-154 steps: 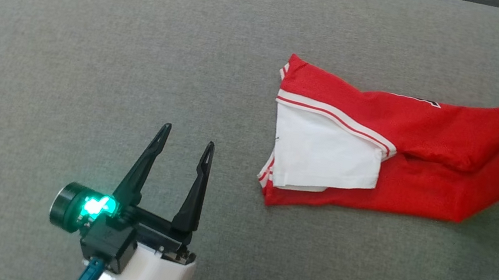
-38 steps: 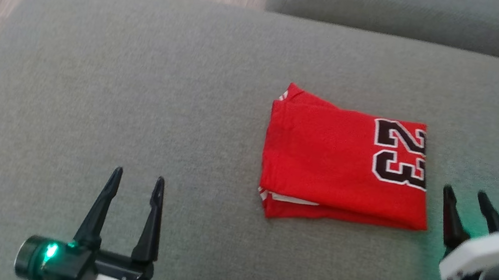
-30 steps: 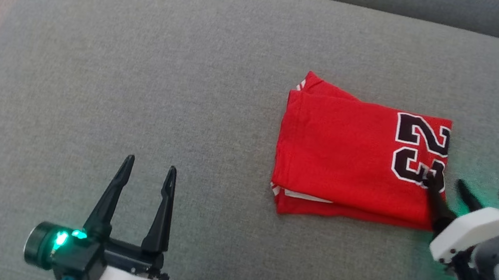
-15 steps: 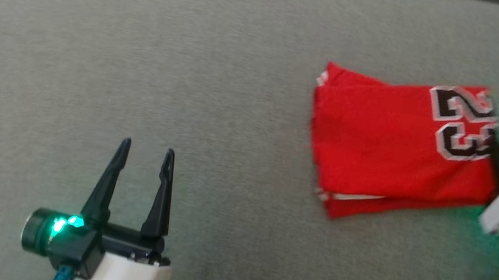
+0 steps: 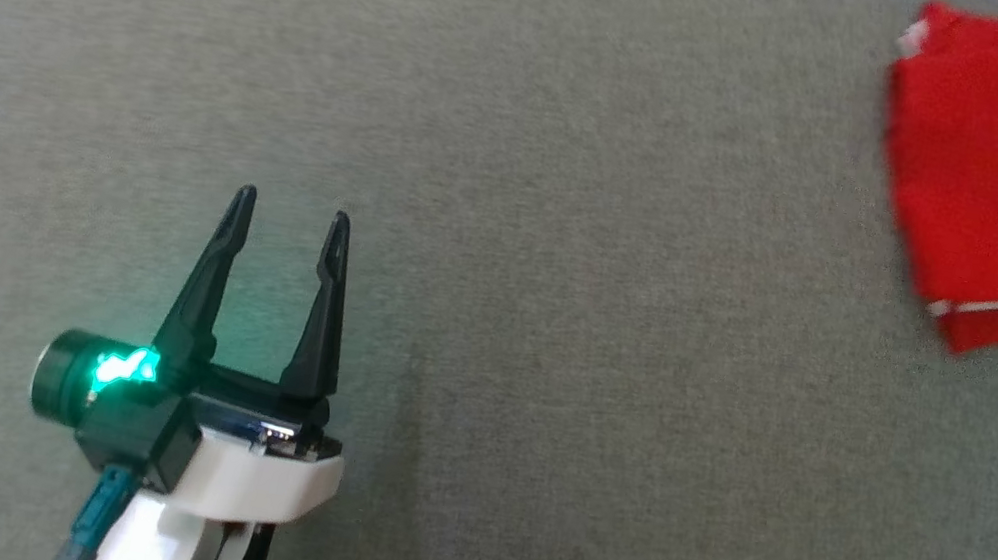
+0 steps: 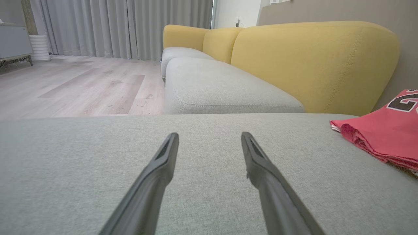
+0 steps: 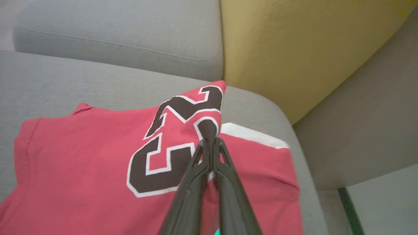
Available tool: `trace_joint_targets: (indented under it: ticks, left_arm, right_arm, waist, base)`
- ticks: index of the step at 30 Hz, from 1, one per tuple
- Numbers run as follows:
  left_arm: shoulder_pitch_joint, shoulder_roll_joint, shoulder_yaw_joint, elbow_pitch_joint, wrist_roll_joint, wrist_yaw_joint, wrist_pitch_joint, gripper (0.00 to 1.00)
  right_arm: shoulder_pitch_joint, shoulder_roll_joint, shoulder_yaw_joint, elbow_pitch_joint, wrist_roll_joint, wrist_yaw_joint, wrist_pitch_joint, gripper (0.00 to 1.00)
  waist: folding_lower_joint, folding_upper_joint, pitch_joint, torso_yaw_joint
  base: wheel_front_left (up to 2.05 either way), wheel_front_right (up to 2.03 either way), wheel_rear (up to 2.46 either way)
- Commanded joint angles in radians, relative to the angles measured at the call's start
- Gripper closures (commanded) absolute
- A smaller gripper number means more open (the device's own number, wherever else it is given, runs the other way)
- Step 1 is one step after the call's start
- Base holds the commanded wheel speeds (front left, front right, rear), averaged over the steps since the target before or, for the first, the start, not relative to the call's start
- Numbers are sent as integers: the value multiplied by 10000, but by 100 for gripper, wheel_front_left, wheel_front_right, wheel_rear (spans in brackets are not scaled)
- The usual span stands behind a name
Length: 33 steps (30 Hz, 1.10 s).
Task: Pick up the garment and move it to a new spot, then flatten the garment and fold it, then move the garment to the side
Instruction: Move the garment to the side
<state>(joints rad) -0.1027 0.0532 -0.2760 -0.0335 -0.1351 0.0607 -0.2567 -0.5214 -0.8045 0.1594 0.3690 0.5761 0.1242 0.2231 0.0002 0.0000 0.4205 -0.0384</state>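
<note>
folded garment (image 7: 81, 163), pinched between right fingers (image 7: 191, 195)

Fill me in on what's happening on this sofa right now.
A two-armed robot is handling a folded red jersey on a grey sofa cushion. The right gripper has its jaws shut on the jersey's edge by the black number, with that edge pulled up a little and the rest lying on the cushion. The left gripper hovers over bare cushion well away from the jersey, jaws open and empty. The folding looks done, so what's left is setting the jersey to the side.
</note>
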Motion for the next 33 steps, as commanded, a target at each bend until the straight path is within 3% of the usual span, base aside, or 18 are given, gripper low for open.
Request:
trace_joint_targets:
  ticks: [1, 11, 18, 20, 22, 23, 24, 30, 33]
  left_arm:
    - [-181, -30, 354, -345, 110, -29, -51, 0]
    - [-507, -30, 415, -340, 195, -190, -51, 0]
    - [-602, -30, 425, -281, 240, -282, -51, 0]
    - [-624, -30, 418, -255, 242, -293, -51, 0]
    - [-629, -30, 414, -235, 234, -302, -51, 0]
    - [-628, -30, 406, -226, 230, -305, -51, 0]
    - [-627, -30, 399, -225, 229, -297, -51, 0]
    - [-635, -30, 359, -212, 197, -208, -51, 0]
    - [-607, -30, 327, -154, 160, -154, -51, 0]
  right_arm:
    - [121, -633, -263, -355, -120, 65, 67, 100]
    - [682, -910, -2444, -1144, -851, 65, 748, 100]
    - [1189, -906, -3302, -1320, -1498, 65, 819, 100]
    - [1245, -877, -3443, -1381, -1781, 65, 764, 84]
    - [1260, -849, -3537, -1434, -2103, 65, 700, 78]
    - [1250, -815, -3600, -1425, -2274, 65, 684, 67]
    - [1243, -783, -3659, -1408, -2463, 65, 696, 0]
    - [1128, -610, -3734, -1533, -3740, 65, -49, 0]
    - [995, -21, -3372, -1619, -4161, 65, -583, 0]
  waist:
    - [-2, 0, 339, -285]
    - [-2, 0, 867, -450]
    - [-2, 0, 936, -382]
    - [-2, 0, 905, -335]
    - [-2, 0, 866, -286]
    - [-2, 0, 842, -257]
    - [-2, 0, 818, -229]
    - [-2, 0, 637, -32]
    - [-2, 0, 393, 146]
  base:
    - [0, 0, 0]
    - [0, 0, 0]
    - [0, 0, 0]
    - [0, 0, 0]
    - [0, 0, 0]
    - [0, 0, 0]
    - [0, 0, 0]
    - [0, 0, 0]
    - [0, 0, 0]
